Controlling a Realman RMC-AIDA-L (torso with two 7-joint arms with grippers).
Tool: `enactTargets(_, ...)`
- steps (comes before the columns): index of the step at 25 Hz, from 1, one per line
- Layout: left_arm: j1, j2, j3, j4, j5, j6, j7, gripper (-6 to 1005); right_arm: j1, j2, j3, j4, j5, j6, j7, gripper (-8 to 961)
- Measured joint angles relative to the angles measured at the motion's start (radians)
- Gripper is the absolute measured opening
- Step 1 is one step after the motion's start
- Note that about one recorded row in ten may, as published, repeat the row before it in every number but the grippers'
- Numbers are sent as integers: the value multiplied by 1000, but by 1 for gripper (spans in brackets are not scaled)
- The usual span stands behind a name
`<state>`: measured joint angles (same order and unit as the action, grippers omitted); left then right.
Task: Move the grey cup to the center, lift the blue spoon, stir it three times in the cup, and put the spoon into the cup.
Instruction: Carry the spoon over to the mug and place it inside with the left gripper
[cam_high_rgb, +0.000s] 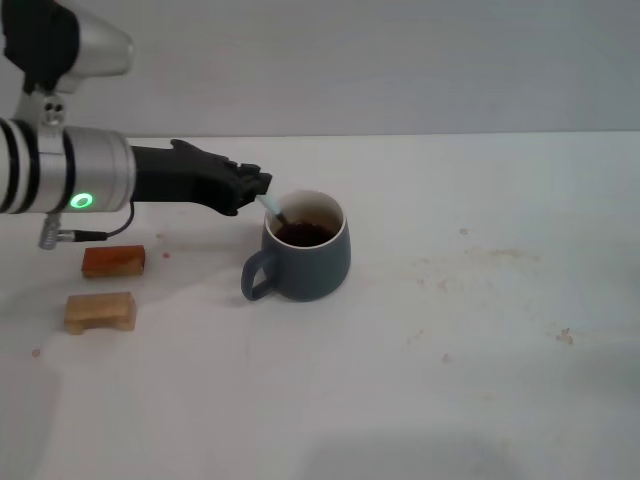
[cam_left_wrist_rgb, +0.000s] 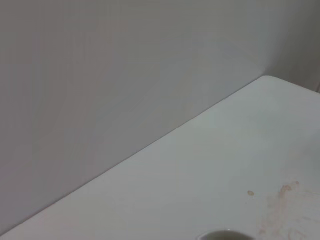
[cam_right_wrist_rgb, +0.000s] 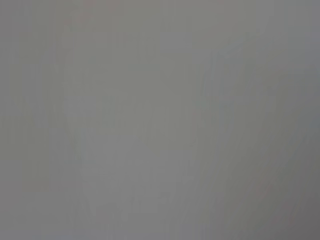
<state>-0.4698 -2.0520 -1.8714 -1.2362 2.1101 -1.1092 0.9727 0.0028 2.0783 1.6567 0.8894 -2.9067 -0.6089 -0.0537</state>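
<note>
Stirring step in hand, judging by the layout: rounded dark slate-grey ceramic cup (cam_high_rgb: 305, 255) with white inside and dark liquid standing near the middle of the white tabletop (cam_high_rgb: 450, 380), loop handle turned toward the robot and its left. Small spoon with pale light-blue handle (cam_high_rgb: 271, 208) leaning into the cup over the rim on the robot's left side, bowl down in the liquid and hidden. Left black tool (cam_high_rgb: 258, 187) reaching in from the left, closed on the upper end of that handle, just above and beside the rim. Right tool nowhere in the head view; its wrist view showing only blank grey.

Next, probably: either more circling inside the cup with the handle kept off the rim, or letting go so the spoon rests against the wall; gentle release needed to avoid tipping or splashing.

Count: one cup, one spoon, two small wooden blocks, one reddish-brown (cam_high_rgb: 114, 261), one pale tan (cam_high_rgb: 100, 311), lying well apart from the cup on the robot's left
</note>
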Motion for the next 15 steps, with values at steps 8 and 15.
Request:
enactTargets(8, 6, -4, -3, -23, -1, -40, -6, 191, 7, -1, 0, -2, 0, 0, 0, 36)
enactTargets(15, 3, -6, 8, -24, -11, -53, -7, 211, 8, -1, 0, 0, 0, 0, 0, 35)
